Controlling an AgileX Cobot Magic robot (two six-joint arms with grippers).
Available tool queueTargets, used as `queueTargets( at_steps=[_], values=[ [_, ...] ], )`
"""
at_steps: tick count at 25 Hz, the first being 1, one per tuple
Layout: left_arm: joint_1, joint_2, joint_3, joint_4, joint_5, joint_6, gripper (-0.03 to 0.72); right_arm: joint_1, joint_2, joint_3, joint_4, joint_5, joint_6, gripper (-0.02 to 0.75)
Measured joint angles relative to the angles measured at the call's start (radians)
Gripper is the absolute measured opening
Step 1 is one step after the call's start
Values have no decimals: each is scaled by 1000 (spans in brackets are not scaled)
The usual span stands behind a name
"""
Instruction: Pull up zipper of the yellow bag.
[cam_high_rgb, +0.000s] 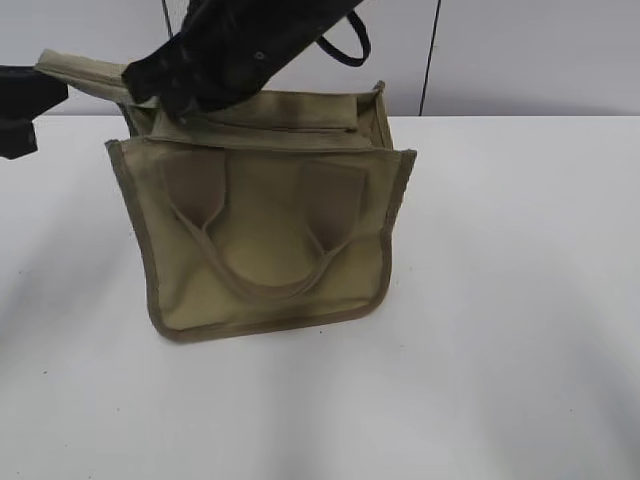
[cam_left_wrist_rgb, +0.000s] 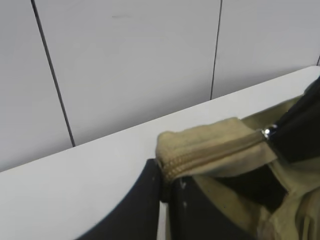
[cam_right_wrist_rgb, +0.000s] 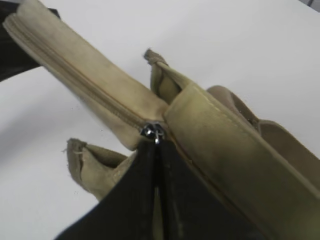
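Observation:
The yellow bag is an olive-khaki tote that stands on the white table with one looped handle facing me. Its zipper runs along a fabric strip that sticks out from the bag's top left. My left gripper is shut on the end of that strip; in the exterior view this gripper is at the far left. My right gripper is shut on the small silver pull, which also shows in the left wrist view. The right arm reaches across the bag's top and hides the pull in the exterior view.
The white table spreads around the bag. A grey panelled wall stands close behind the bag. A black cable loop hangs from the right arm above the bag's top.

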Motion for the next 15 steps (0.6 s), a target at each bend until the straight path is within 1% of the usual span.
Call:
queueTargets(
  at_steps=[5, 7, 8, 10, 11, 15],
  values=[
    [-3, 0, 0, 9, 15, 0, 6, -47, -31, 0, -33, 98, 0, -12],
    [-3, 0, 0, 10, 25, 0, 6, -69, -37, 0, -49, 150, 0, -13],
    [-3, 0, 0, 10, 34, 0, 6, -96, -38, 0, -70, 209, 0, -13],
    [-3, 0, 0, 9, 54, 0, 6, -96, -38, 0, -70, 209, 0, -13],
    [-3, 0, 0, 9, 62, 0, 6, -128, -39, 0, -99, 263, 0, -13],
    [-3, 0, 0, 7, 86, 0, 6, -173, -42, 0, -160, 356, -6, -13]
  ],
)
